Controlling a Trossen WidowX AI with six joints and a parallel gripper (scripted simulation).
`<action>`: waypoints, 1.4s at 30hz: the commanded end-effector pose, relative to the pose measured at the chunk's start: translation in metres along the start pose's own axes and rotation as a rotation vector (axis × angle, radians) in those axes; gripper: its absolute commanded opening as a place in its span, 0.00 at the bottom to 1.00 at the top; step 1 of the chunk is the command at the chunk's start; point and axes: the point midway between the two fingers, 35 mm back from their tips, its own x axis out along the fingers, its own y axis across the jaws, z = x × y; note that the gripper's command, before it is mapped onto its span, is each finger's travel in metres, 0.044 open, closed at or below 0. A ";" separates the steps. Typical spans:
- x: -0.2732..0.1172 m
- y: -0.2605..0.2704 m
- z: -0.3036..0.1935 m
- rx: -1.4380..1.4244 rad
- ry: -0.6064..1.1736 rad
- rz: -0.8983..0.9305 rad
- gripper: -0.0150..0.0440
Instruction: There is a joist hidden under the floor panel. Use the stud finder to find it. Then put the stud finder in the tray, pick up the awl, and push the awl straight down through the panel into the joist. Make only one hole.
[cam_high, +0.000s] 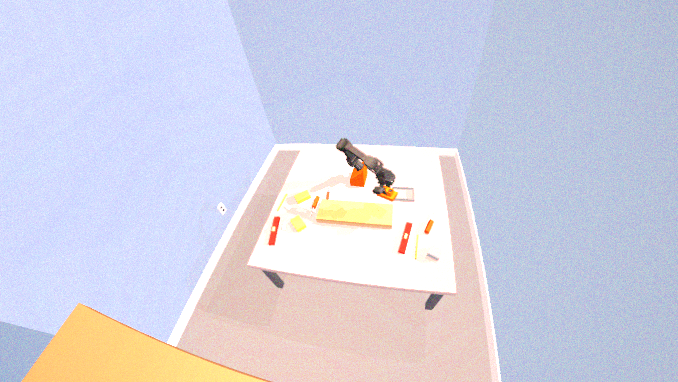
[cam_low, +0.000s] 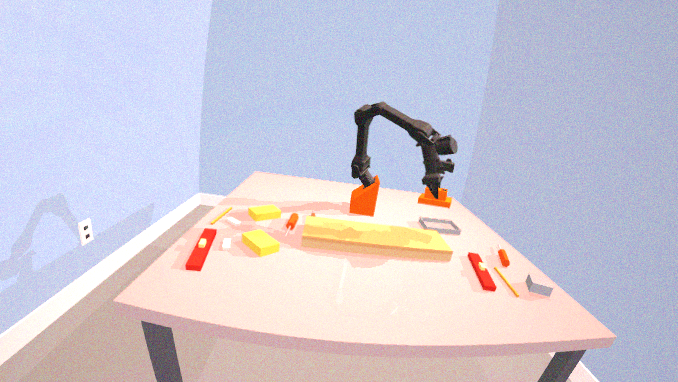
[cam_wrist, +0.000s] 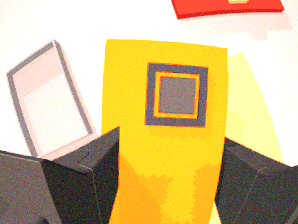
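My gripper (cam_high: 384, 190) (cam_low: 435, 193) (cam_wrist: 164, 136) is shut on the orange-yellow stud finder (cam_high: 388, 196) (cam_low: 434, 201) (cam_wrist: 135, 90), which shows a dark square on top. It is held in the air beside the grey-rimmed tray (cam_high: 413, 195) (cam_low: 439, 229) (cam_wrist: 75, 90). The tray is empty. The pale yellow floor panel (cam_high: 355, 214) (cam_low: 375, 238) (cam_wrist: 250, 110) lies in front of the arm. An orange-handled tool (cam_high: 315, 202) (cam_low: 293, 220) with a thin shaft lies left of the panel. Another orange-handled tool (cam_high: 429, 226) (cam_low: 504, 257) lies at the right; I cannot tell which is the awl.
Red levels lie at the left (cam_high: 274, 231) (cam_low: 201, 250) and the right (cam_high: 405, 238) (cam_low: 481, 271). Yellow blocks (cam_high: 302, 196) (cam_high: 298, 224) (cam_low: 264, 212) (cam_low: 260, 242) lie left of the panel. A yellow pencil (cam_high: 417, 246) (cam_low: 506, 282) and a grey angled piece (cam_high: 432, 257) (cam_low: 539, 286) lie front right.
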 end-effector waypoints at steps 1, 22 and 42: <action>0.009 0.038 0.017 -0.099 -0.005 0.028 0.25; 0.070 0.191 0.011 -0.476 0.104 0.121 0.25; 0.113 0.188 -0.002 -0.476 0.105 0.120 0.25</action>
